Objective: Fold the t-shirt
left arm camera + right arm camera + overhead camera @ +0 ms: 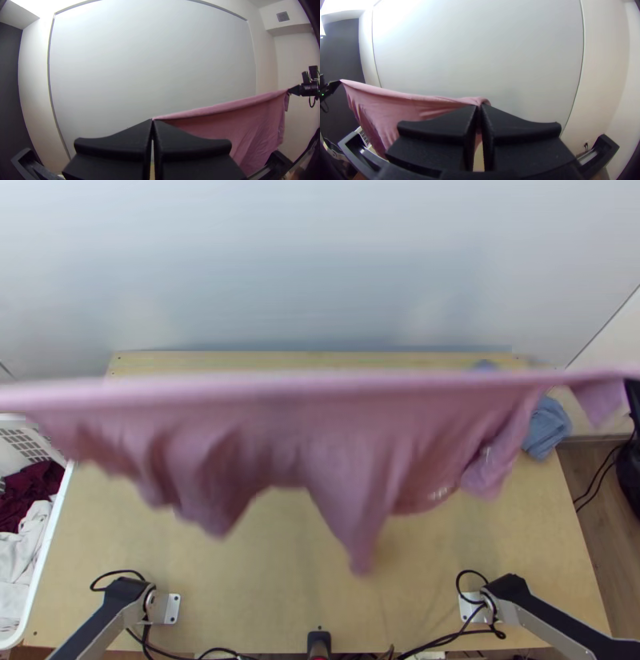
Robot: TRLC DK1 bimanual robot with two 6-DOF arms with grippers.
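Shirt point(320, 436) hung above table point(240, 588), upper edge stretched, lower part drooping. Left gripper point(152, 121) pinched one end, right gripper point(632, 391) other end. Blue cloth point(548, 426) lay near table's far right corner.

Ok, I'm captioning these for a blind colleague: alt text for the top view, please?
A pink shirt hangs stretched in midair above a wooden table, with a white laundry basket at left and a blue cloth at right.
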